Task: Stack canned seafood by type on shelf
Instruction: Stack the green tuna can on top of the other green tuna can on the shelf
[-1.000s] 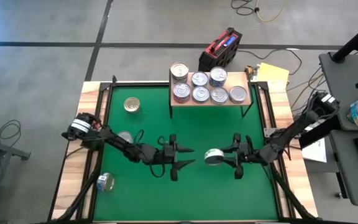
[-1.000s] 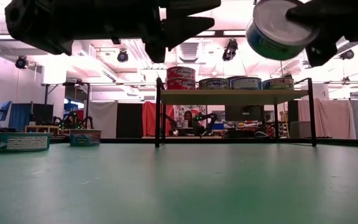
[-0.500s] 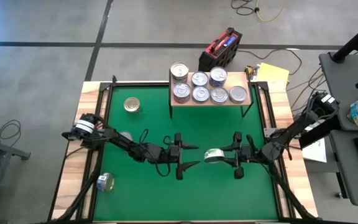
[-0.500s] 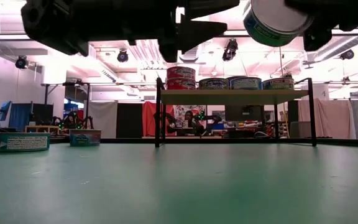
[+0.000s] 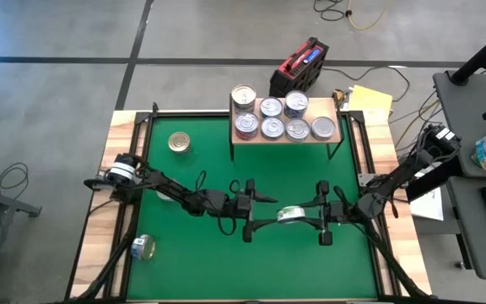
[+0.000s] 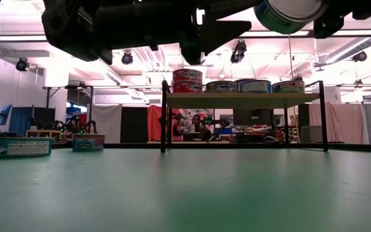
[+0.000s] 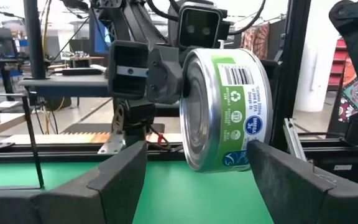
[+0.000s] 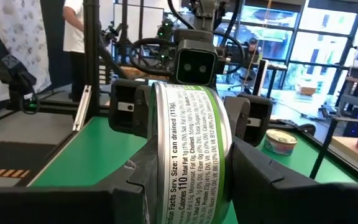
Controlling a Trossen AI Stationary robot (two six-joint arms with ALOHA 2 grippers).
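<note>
Low view: nearest, both arms hang above the green mat (image 6: 185,193), and the green-labelled can (image 6: 287,13) rides high in the air, clenched on its flat ends by the right gripper (image 5: 304,217). From above, that can (image 5: 291,214) sits over the middle of the mat, with the left gripper (image 5: 264,213) nosed up to it, fingers spread wide on either side of its rim and gripping nothing. This looks like a hand-over, so the left fingers (image 7: 120,177) should settle squarely across the label before closing, and the right should let go only once that hold is firm; a skewed pinch on the rounded side could roll the can (image 7: 222,112) out. Three cans (image 6: 22,147) rest near the mat's left edge. Farthest, the shelf (image 5: 285,135) at the back edge carries the sorted cans (image 5: 272,118).
</note>
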